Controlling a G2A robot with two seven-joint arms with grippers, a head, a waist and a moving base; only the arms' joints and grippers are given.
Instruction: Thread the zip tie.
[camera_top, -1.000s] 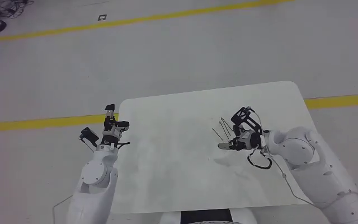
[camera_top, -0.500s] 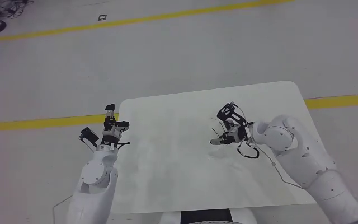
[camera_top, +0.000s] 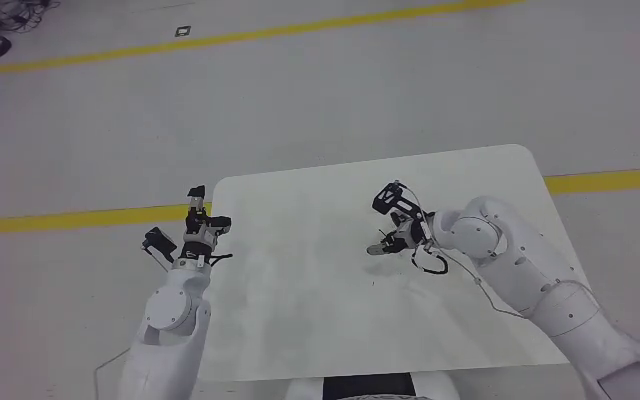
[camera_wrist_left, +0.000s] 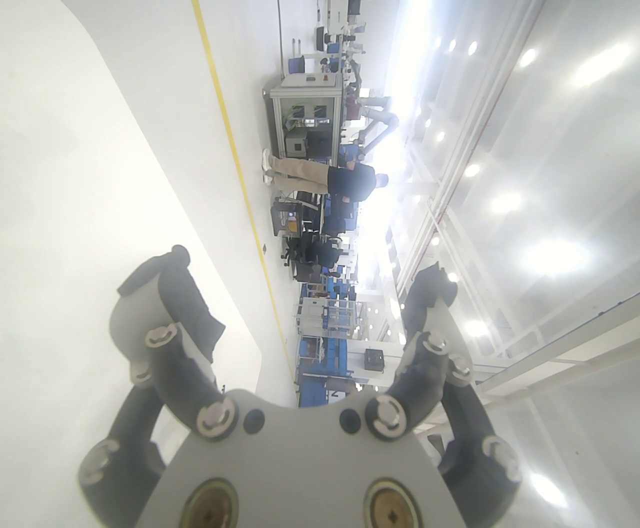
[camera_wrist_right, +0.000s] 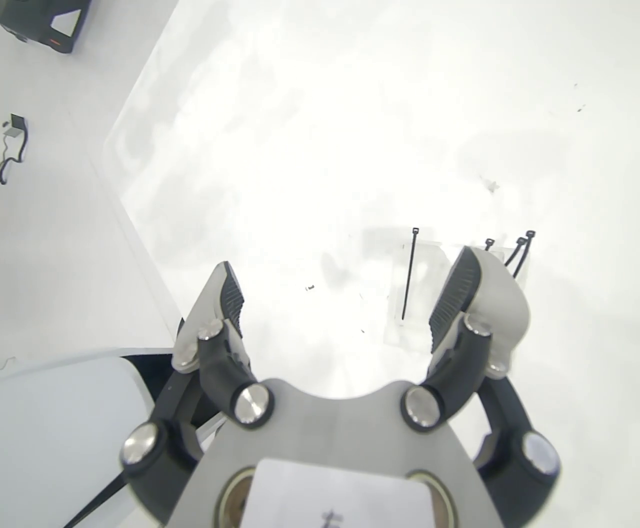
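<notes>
Several thin black zip ties lie flat on the white table (camera_top: 300, 310). In the right wrist view one zip tie (camera_wrist_right: 410, 272) lies alone between my fingers' reach, and a small bunch of zip ties (camera_wrist_right: 522, 247) is partly hidden behind one finger (camera_wrist_right: 457, 290). My right gripper (camera_wrist_right: 345, 270) hangs open just above them, holding nothing; from above the right gripper (camera_top: 386, 224) sits over the table's middle right. My left gripper (camera_top: 205, 212) rests at the table's left edge, open and empty, and in its own view the left gripper (camera_wrist_left: 305, 265) points out toward the room.
The table's left edge (camera_wrist_right: 145, 250) runs close beside the right gripper's view, with grey floor beyond. A black box (camera_wrist_right: 42, 22) stands on that floor. Yellow floor lines (camera_top: 300, 30) cross behind and beside the table.
My right arm has swung left and slightly away across the table, bringing its open gripper over the zip ties. The left arm has stayed still.
</notes>
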